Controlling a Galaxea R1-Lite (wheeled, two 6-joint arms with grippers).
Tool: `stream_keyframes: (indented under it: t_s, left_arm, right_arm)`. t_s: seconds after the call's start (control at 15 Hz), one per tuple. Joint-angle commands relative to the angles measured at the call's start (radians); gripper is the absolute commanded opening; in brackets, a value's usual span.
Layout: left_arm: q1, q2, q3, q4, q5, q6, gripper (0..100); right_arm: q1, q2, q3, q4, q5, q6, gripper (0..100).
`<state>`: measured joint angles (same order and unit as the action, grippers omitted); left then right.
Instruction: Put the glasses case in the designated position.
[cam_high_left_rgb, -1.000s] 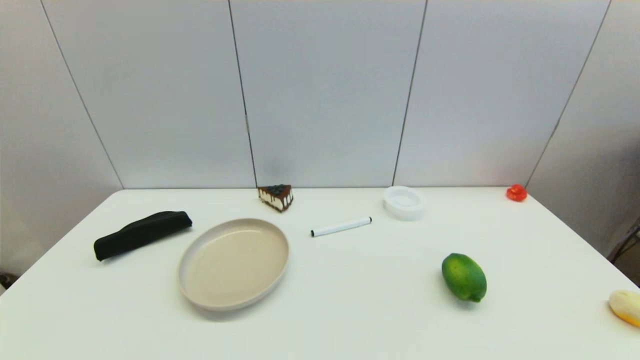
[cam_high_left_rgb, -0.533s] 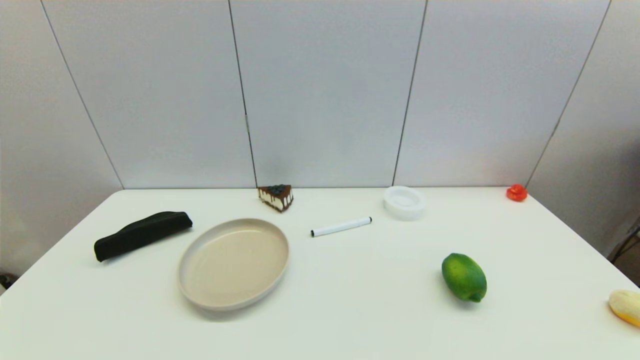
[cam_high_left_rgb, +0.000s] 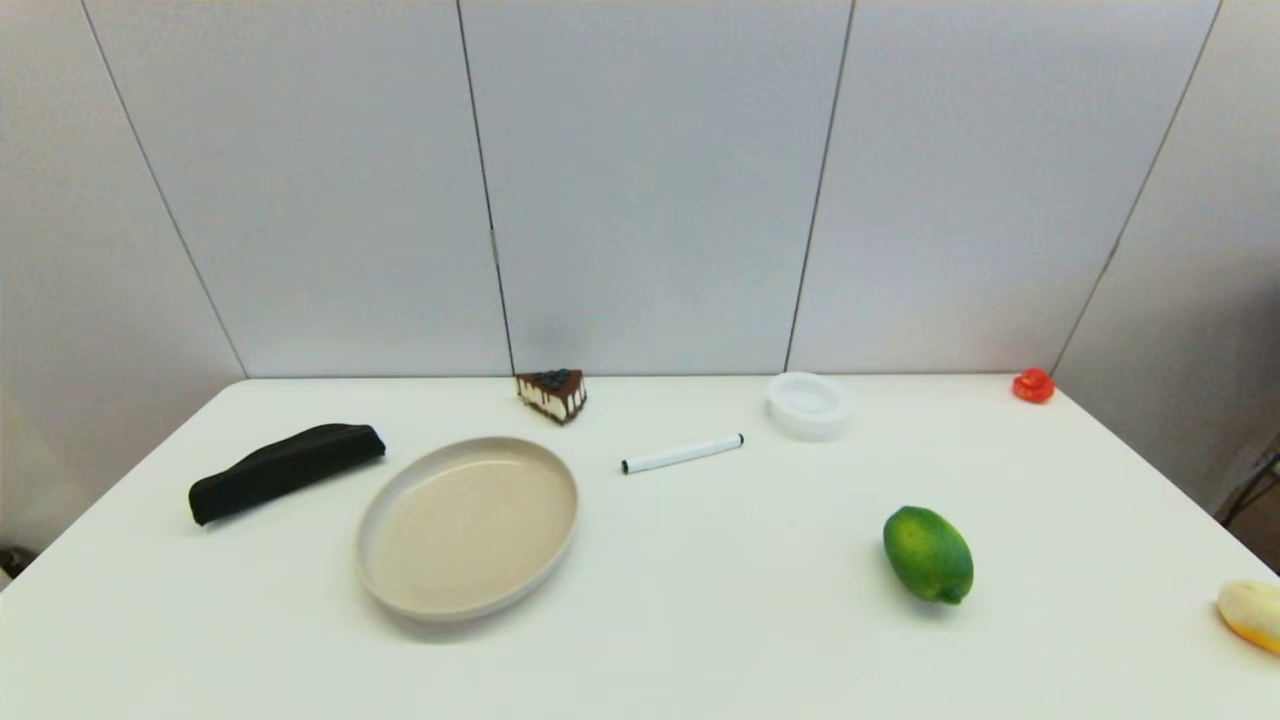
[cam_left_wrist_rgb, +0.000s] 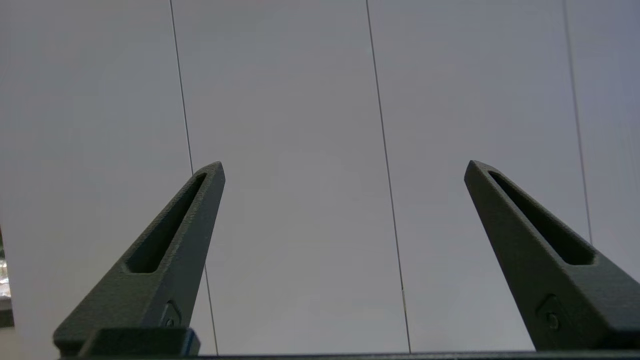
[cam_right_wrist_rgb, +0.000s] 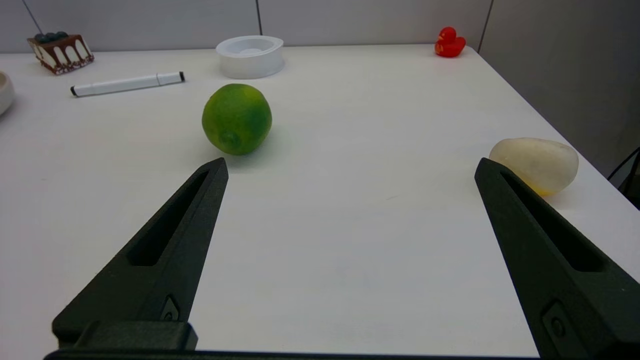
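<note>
The long matte black soft glasses case (cam_high_left_rgb: 286, 470) lies flat near the left edge of the white table (cam_high_left_rgb: 700, 620) – just beside the round beige plate (cam_high_left_rgb: 468, 525), not touching it. Neither arm reaches it: the left gripper (cam_left_wrist_rgb: 344, 167) faces the wall panels, fingers spread and empty; the right gripper (cam_right_wrist_rgb: 350, 167) hovers splayed and empty near the right front corner.

Neither arm is seen in the head view. At its right edge, low down, the pale yellow-tinged object (cam_high_left_rgb: 1251, 614) is cut off. In the right wrist view only a sliver of the beige plate (cam_right_wrist_rgb: 4, 91) is shown at the left edge. The table is hidden from the left wrist view, where only the grey wall panels (cam_left_wrist_rgb: 300, 125) are seen.
</note>
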<state>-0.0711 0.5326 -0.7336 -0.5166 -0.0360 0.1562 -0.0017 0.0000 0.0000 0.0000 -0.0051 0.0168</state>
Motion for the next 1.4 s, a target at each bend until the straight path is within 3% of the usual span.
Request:
stream_keyframes:
  t_s: [0.07, 0.27, 0.47, 0.67, 0.93, 1.4]
  left_arm:
    - [0.001, -0.14, 0.129, -0.083, -0.071, -0.033, 100]
    - [-0.001, -0.25, 0.275, -0.158, -0.073, -0.043, 100]
    - [-0.001, -0.249, 0.372, -0.369, -0.076, -0.058, 100]
    - [-0.001, -0.25, 0.545, -0.494, -0.062, -0.093, 100]
    - [-0.001, -0.249, 0.737, -0.573, -0.053, -0.101, 100]
    - [-0.01, -0.252, 0.734, -0.513, -0.027, -0.095, 100]
  right_arm:
    - [0.0, 0.002, 0.0, 0.0, 0.001, 0.0, 100]
    - [0.0, 0.0, 0.0, 0.0, 0.001, 0.0, 100]
    - [0.0, 0.0, 0.0, 0.0, 0.001, 0.0, 100]
    - [0.0, 0.002, 0.0, 0.0, 0.001, 0.0, 100]
    - [0.0, 0.0, 0.0, 0.0, 0.001, 0.0, 100]
    - [0.0, 0.0, 0.0, 0.0, 0.001, 0.0, 100]
